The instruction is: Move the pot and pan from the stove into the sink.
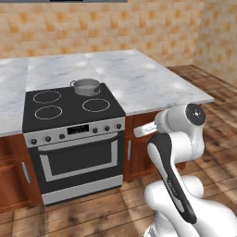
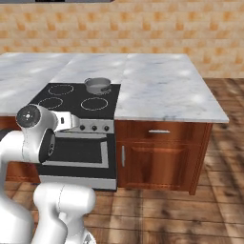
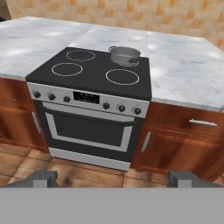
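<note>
Hand view looks at the front of the stove (image 3: 89,83) from a little above and a bit away. On the left is white marble counter (image 3: 30,43) with brown wooden cupboards under it. Next comes the stove, black on top with four white rings. Its front has a shiny strip with round knobs (image 3: 51,96) and a big oven door (image 3: 87,129) below. The pot (image 3: 124,55) is small, round and silver. It sits on the back right ring of the stove, standing straight up. I can see a little loop handle on its side. To the right of the stove there is more counter, and a wooden drawer with a silver handle (image 3: 204,123) under it. The floor (image 3: 87,173) is brown wood.

The gripper (image 3: 113,178) is at the bottom of this view. Its two grey fingers (image 3: 43,178) are spread wide apart, and nothing is between them. It is well away from the pot and the stove.

Left base view shows the white arm (image 1: 178,152) folded up in front of the cupboards, to the right of the stove. The pot (image 1: 87,86) is far behind it on the stove top.
</note>
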You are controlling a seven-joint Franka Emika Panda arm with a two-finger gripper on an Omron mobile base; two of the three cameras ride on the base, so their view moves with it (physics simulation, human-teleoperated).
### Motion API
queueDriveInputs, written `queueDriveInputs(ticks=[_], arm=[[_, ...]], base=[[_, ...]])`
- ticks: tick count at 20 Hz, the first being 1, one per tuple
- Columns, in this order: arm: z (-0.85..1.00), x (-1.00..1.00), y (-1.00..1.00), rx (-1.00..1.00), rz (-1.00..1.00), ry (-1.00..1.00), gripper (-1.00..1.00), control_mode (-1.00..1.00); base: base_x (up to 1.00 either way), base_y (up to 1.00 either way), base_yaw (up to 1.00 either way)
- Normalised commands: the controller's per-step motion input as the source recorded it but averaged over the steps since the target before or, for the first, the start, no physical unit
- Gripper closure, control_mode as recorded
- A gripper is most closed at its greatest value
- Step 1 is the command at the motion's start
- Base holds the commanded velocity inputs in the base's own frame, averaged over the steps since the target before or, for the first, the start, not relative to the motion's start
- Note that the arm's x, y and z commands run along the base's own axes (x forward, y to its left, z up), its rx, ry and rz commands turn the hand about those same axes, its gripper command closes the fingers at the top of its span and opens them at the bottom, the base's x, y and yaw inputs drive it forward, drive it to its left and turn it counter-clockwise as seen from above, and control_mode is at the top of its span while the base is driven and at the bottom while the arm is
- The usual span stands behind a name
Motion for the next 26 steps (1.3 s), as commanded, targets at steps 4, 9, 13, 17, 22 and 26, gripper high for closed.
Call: queueDriveInputs(ticks=[4,9,13,17,22,26], arm=[[0.00,0.00,0.00,0.00,0.00,0.00,-1.00,1.00],[0.00,0.00,0.00,0.00,0.00,0.00,-1.00,1.00],[0.00,0.00,0.00,0.00,0.00,0.00,-1.00,1.00],[0.00,0.00,0.00,0.00,0.00,0.00,-1.00,1.00],[0.00,0.00,0.00,0.00,0.00,0.00,-1.00,1.00],[0.00,0.00,0.00,0.00,0.00,0.00,-1.00,1.00]], base=[[0.44,0.04,-0.01],[0.68,0.07,0.00],[0.79,0.09,0.00],[0.72,0.08,0.00],[0.63,0.04,0.00],[0.55,0.00,0.00]])
